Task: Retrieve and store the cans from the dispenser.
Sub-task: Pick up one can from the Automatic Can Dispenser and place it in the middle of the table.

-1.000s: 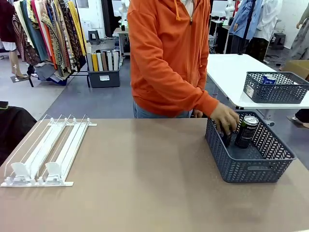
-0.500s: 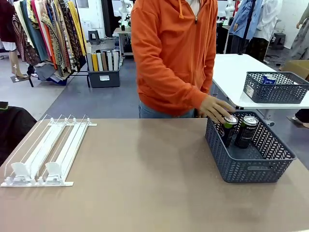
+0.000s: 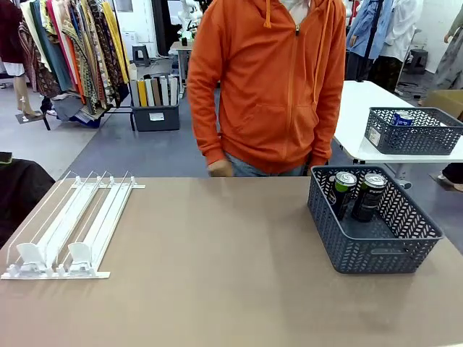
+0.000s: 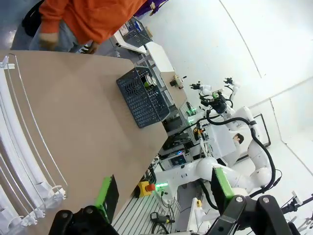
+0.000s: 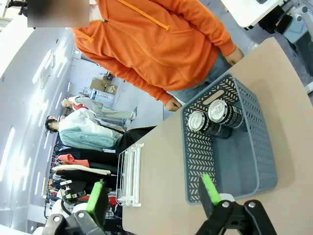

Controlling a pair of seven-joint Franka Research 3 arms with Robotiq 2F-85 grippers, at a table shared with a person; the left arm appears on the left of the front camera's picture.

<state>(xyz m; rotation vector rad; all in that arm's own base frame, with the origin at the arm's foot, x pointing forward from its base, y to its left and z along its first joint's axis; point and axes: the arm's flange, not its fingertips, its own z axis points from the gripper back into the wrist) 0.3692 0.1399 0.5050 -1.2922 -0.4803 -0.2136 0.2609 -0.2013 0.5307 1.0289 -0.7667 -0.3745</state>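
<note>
The white and clear dispenser [image 3: 69, 228] lies at the table's left, its lanes bare, with white pusher tabs at the near end. Two dark cans [image 3: 342, 191] [image 3: 370, 195] stand side by side in the back of the grey mesh basket [image 3: 376, 253] at the right. In the left wrist view my left gripper [image 4: 164, 191] hangs open above the table's near edge, with the dispenser [image 4: 19, 147] at its left and the basket [image 4: 137, 100] farther off. In the right wrist view my right gripper [image 5: 152, 193] is open short of the basket [image 5: 195, 156], pointing nearly level toward both cans [image 5: 217, 111].
A person in an orange hoodie [image 3: 278, 87] stands at the table's far edge with hands lowered. Behind, a white table carries a second mesh basket [image 3: 412, 137] with a blue can [image 3: 403, 119]. Bare tabletop lies between dispenser and basket.
The person's hand set a second dark can into the basket beside the first, let go and drew back. The person now stands upright.
</note>
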